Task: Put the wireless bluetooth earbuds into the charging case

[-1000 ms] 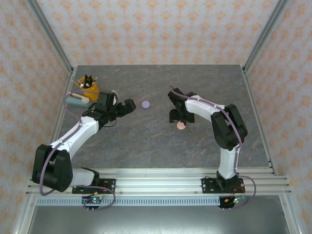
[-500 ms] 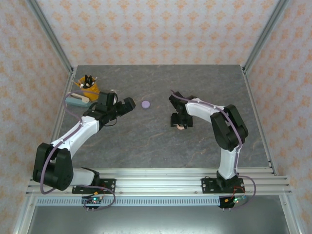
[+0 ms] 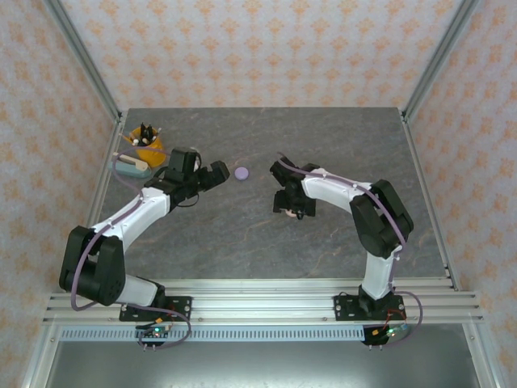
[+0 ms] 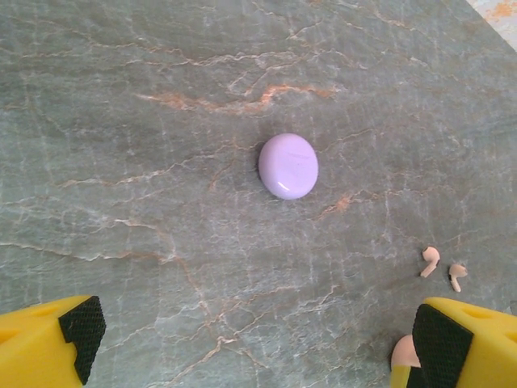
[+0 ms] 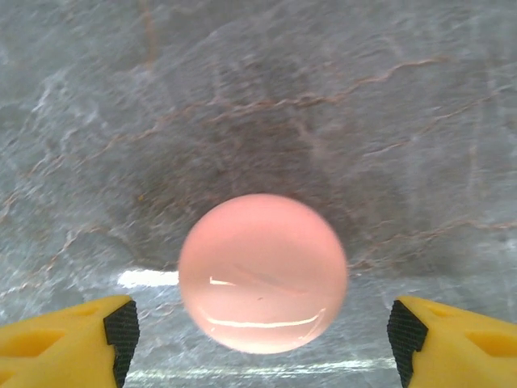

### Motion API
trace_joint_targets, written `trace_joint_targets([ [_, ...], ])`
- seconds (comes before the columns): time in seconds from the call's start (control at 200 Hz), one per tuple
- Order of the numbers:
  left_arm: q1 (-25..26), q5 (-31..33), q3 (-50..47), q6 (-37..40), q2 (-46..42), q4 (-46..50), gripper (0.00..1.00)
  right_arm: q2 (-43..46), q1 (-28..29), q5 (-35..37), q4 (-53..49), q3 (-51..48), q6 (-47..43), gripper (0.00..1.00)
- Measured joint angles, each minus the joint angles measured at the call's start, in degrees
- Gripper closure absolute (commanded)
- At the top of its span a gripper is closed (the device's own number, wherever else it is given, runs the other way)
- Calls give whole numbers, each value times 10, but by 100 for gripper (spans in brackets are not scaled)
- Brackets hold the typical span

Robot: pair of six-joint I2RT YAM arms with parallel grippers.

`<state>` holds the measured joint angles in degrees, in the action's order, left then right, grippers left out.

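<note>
1. The left gripper point(image 4: 260, 331) is spread wide and holds nothing. It hangs over the table point(image 4: 121, 121), just left of the purple case.
2. The purple case point(image 4: 288, 166) lies shut on the table. Nothing touches it.
3. Two pink buds point(image 4: 430, 261) lie side by side, right of that case and a bit nearer. They look tiny, light, hard and slippery. I think a soft pinch across the fat round end is best.
4. The right gripper point(image 3: 291, 206) is spread wide around the pink case point(image 5: 262, 272). One finger is on each side, not touching it.
</note>
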<state>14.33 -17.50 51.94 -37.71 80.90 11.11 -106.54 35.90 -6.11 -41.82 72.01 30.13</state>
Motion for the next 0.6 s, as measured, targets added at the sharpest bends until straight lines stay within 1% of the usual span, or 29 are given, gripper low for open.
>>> trace_joint_targets([
  [0.27, 3, 0, 16, 0, 3, 0, 0, 0, -1, 38, -10, 49, 105, 15],
  [0.455, 3, 0, 26, 0, 9, 1, 0, -12, -3, 43, -10, 68, 183, 15],
  [0.601, 3, 0, 28, 0, 9, 2, 0, -34, -4, 42, -14, 68, 217, 15],
])
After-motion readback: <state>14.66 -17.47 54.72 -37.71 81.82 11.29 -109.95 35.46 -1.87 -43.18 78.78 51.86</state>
